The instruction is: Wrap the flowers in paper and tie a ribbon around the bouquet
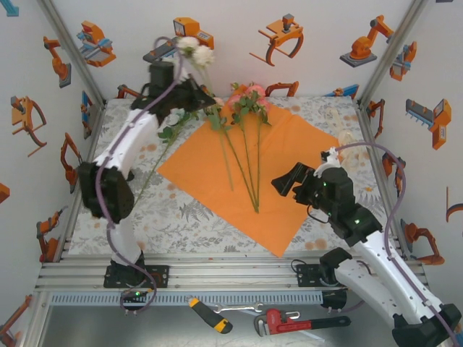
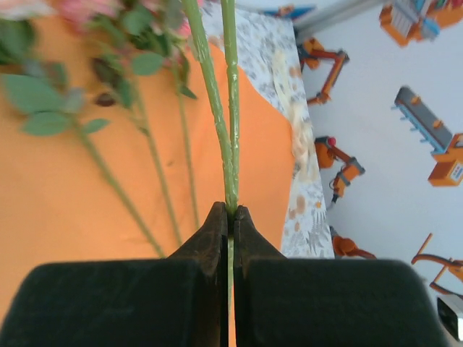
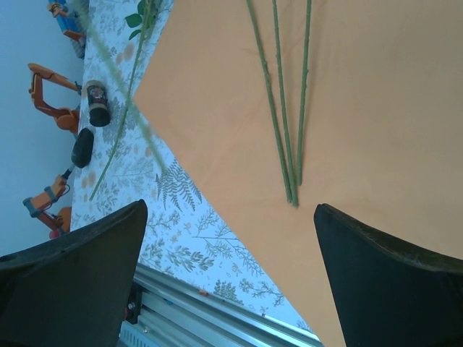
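Left wrist view: stems of the flowers (image 2: 232,108) are clamped thinly by the left gripper (image 2: 231,213); slippage above the paper (image 2: 65,210) is judged possible.

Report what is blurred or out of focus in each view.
Top external: sharp except for the blurred left gripper and its flowers, and evenly lit, no glare on the paper. Left wrist: the flower stems pinched by the left gripper are crisp, the leaves behind blur. Right wrist: the laid stems are sharp, a nearer stem at left is smeared.
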`<move>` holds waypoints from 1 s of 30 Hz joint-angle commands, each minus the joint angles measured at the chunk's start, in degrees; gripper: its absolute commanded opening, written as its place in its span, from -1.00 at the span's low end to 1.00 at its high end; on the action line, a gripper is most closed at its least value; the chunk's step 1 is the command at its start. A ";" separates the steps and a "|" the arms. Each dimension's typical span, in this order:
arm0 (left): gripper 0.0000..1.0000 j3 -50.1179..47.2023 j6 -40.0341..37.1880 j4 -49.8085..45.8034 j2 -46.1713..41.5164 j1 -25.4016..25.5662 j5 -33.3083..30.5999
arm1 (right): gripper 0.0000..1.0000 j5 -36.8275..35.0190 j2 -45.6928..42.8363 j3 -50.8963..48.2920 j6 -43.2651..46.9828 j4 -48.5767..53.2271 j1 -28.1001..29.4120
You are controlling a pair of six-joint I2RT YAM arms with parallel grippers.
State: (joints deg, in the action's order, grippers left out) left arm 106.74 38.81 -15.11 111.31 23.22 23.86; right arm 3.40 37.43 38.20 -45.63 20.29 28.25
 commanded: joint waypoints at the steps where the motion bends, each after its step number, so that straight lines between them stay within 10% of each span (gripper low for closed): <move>1: -1.00 11.83 2.05 -0.69 10.91 7.08 -0.73 | 0.74 -1.00 -2.65 -0.82 -0.87 1.34 -0.29; 8: -1.00 50.07 -4.22 -17.37 38.50 17.32 -4.46 | 0.74 -3.10 -7.16 -0.89 -0.60 6.95 -0.30; 22: -0.98 41.99 -15.71 -12.77 44.04 18.53 -16.21 | 0.74 -3.73 -8.26 -1.12 -0.56 8.27 -0.30; 30: -0.62 43.60 -14.84 -6.71 45.80 18.36 -14.56 | 0.74 -3.75 -8.46 -0.79 -0.86 9.05 -0.30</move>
State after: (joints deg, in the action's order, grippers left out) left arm 148.16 25.63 -25.98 155.89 41.54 9.39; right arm 0.51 29.17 37.43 -45.65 28.36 28.25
